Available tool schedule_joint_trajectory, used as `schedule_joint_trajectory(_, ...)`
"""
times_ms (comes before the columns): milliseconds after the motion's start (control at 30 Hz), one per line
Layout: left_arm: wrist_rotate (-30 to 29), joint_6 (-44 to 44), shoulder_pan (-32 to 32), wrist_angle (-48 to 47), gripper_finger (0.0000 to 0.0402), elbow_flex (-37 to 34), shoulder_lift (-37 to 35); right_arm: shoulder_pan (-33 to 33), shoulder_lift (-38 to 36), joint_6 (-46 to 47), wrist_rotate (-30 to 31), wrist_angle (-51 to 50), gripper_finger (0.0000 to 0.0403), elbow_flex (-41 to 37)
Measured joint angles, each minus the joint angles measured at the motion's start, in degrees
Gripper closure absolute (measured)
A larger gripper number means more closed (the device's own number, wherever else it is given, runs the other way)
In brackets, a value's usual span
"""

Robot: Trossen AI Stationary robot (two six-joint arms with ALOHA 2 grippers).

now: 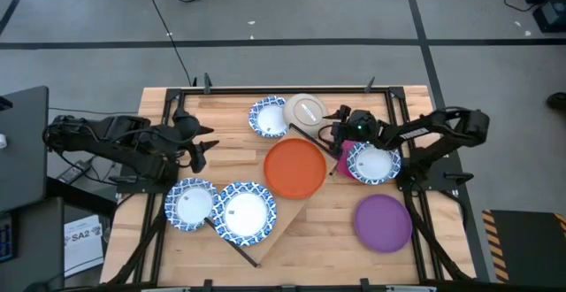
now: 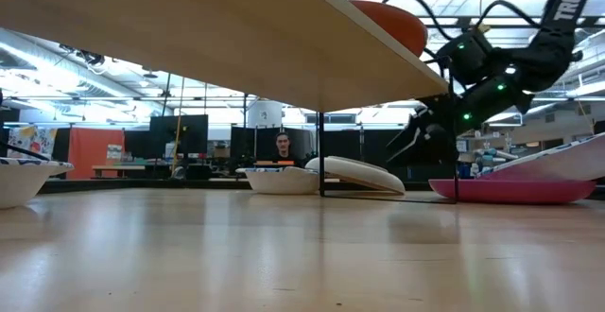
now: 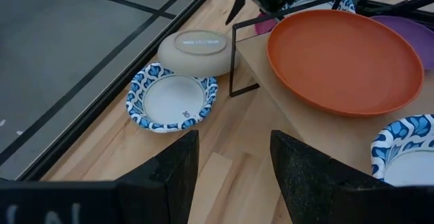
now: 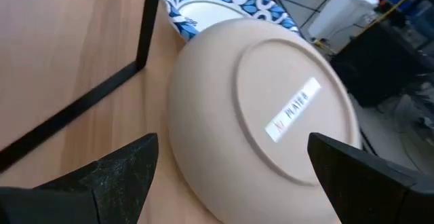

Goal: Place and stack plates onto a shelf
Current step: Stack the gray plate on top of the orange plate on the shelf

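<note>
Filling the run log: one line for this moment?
right gripper: open, at upturned beige plate | left gripper: open, waiting | orange plate: on shelf

Both arms are dark, near-black jointed links with black cables looping along them, the right arm [image 2: 529, 52] marked with white "TROSS" lettering and dotted with small green lights, and each gripper, left [image 3: 230, 173] and right [image 4: 230, 176], ends in two matte black, wedge-shaped fingers.

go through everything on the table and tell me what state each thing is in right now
Beige plate: upside down on the table.
Orange plate: upright on the shelf.
Purple plate: on the table.
Left gripper: open, empty.
Right gripper: open over the beige plate.
</note>
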Motion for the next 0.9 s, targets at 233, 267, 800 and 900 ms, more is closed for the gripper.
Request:
schedule_joint_trajectory(233, 0.0, 0.0, 0.0, 0.0, 0.0212, 0.0, 0.0, 0.0, 5.5, 0.0, -2.3, 0.0, 0.0019, 2.7)
schedule_joint_trajectory(267, 0.0, 0.0, 0.0, 0.0, 0.0212, 0.0, 0.0, 0.0, 6.1, -0.1, -2.4, 0.0, 0.0019, 2.8)
schedule_joint_trajectory(800, 0.0, -1.2, 0.0, 0.0, 0.0212, 0.0, 0.0, 0.2, 7.4, -4.0, -2.1, 2.7, 0.0019, 3.0)
schedule_joint_trajectory(900, 0.0, -1.3, 0.0, 0.0, 0.0212, 0.0, 0.0, 0.3, 7.4, -3.9, -2.1, 2.7, 0.0019, 3.0)
